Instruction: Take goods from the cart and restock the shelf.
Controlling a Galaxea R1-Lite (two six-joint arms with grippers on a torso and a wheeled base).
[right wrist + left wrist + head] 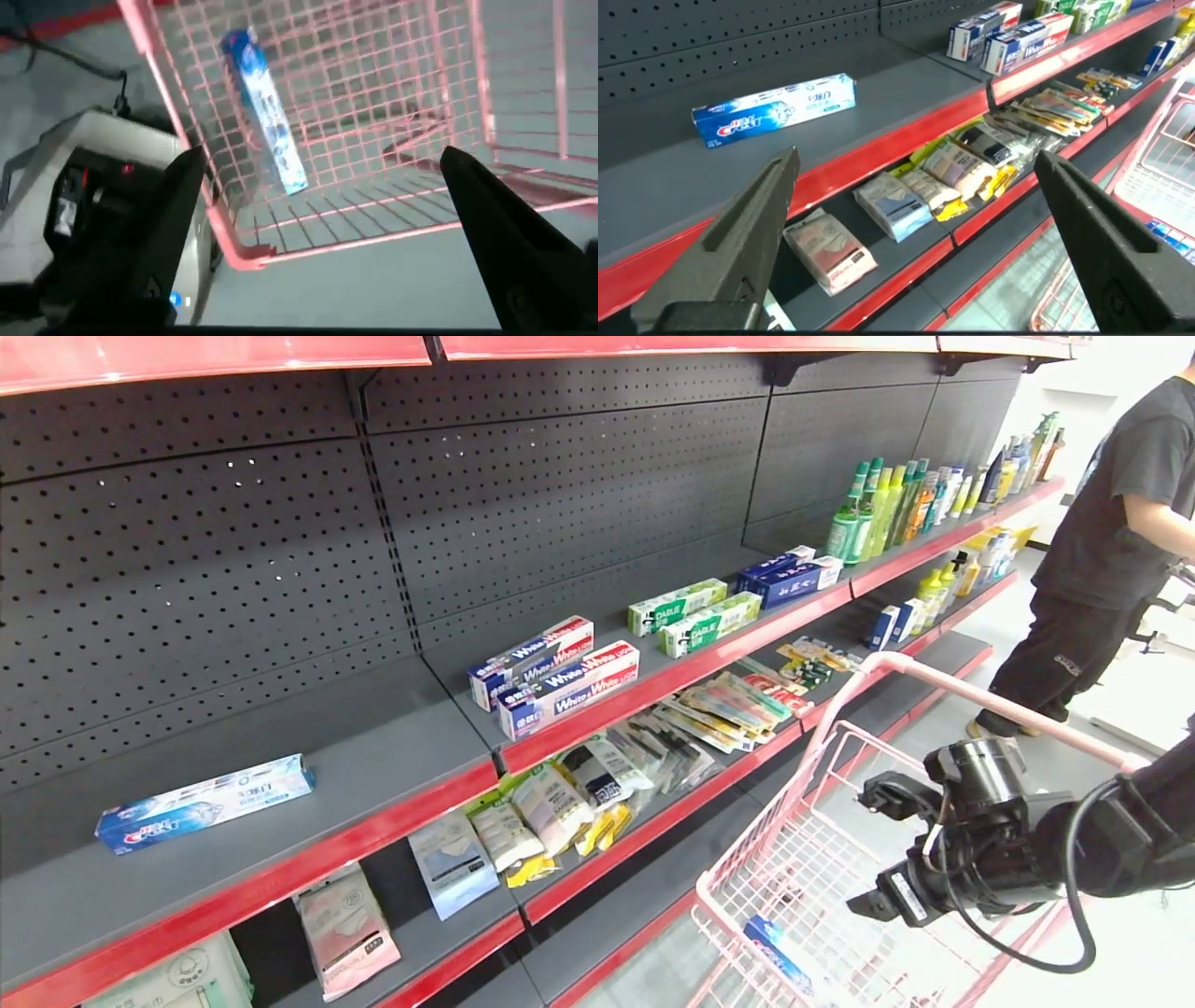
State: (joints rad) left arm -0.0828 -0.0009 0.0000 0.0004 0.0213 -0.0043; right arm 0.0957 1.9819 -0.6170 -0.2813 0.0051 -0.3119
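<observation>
The pink wire cart point(845, 733) stands at the lower right in the head view, with one blue toothpaste box point(780, 957) lying on its mesh floor. My right gripper point(870, 849) hangs open over the cart. Its wrist view looks down between the wide-apart fingers point(168, 233) onto that box point(266, 112) inside the cart point(308, 243). On the grey shelf point(373, 747) lies another blue toothpaste box point(205, 803). In the left wrist view my left gripper point(915, 243) is open and holds nothing, and it faces that box point(775, 107) from a distance.
Further right on the same shelf lie red-and-white boxes point(555, 677), green boxes point(695, 616), dark blue boxes point(789, 576) and bottles point(887, 504). The shelf below holds packets point(551, 803) and toothbrush packs point(719, 705). A person point(1111, 551) stands beyond the cart.
</observation>
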